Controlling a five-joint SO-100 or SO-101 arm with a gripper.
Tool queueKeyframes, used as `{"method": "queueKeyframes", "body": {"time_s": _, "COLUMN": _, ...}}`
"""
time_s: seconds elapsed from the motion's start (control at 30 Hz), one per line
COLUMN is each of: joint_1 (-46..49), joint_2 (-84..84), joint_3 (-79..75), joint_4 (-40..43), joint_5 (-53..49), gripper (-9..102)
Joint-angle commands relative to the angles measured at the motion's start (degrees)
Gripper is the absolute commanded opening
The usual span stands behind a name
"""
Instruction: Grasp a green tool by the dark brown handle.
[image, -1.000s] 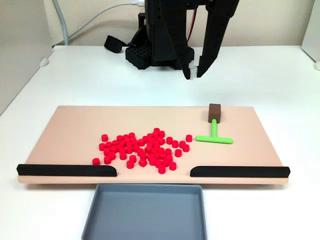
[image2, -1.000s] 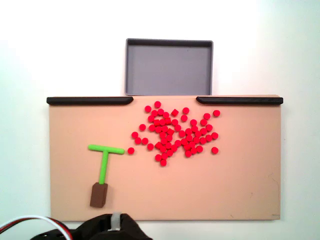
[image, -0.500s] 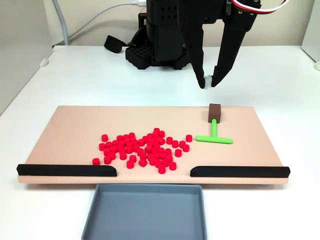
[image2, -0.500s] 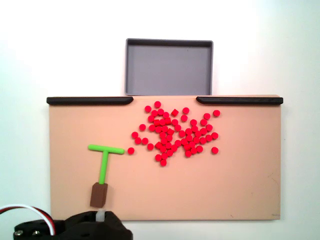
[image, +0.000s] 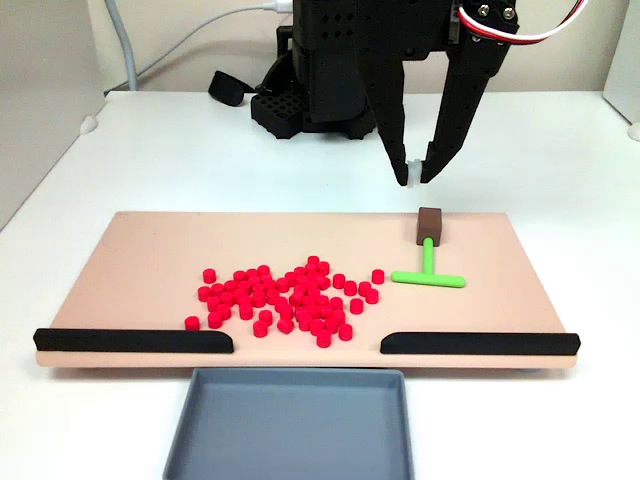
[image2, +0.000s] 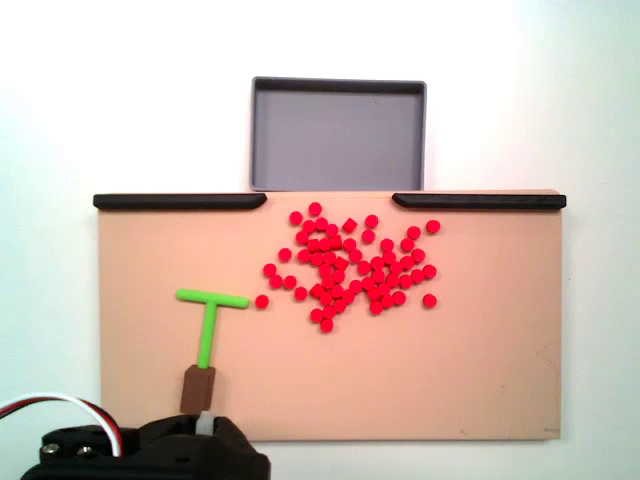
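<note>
Tan board (image: 150, 250), red pieces (image: 285, 298) beside green tool (image: 430, 268)

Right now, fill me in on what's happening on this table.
A black robot arm's two-finger gripper hangs closed just above the small dark brown block handle of a green T-shaped tool, not touching it. The tool lies flat on a tan board, beside a pile of small red round pieces. Two black strips line the board's front edge, and an empty grey tray sits past the gap between them. Nothing is grasped yet.
</note>
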Motion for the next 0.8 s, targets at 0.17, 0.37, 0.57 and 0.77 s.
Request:
{"method": "queueKeyframes", "body": {"time_s": 0.17, "joint_1": 1.0, "joint_2": 0.2, "joint_3": -1.0, "joint_4": -0.7, "joint_5": 0.1, "gripper": 6}}
{"method": "queueKeyframes", "body": {"time_s": 0.37, "joint_1": 1.6, "joint_2": -0.1, "joint_3": -1.0, "joint_4": -1.7, "joint_5": -0.6, "gripper": 11}}
{"method": "queueKeyframes", "body": {"time_s": 0.57, "joint_1": 1.7, "joint_2": -0.4, "joint_3": -1.0, "joint_4": -1.7, "joint_5": -1.0, "gripper": 14}}
{"method": "queueKeyframes", "body": {"time_s": 0.77, "joint_1": 1.7, "joint_2": -2.2, "joint_3": -1.0, "joint_4": -3.7, "joint_5": -1.1, "gripper": 14}}
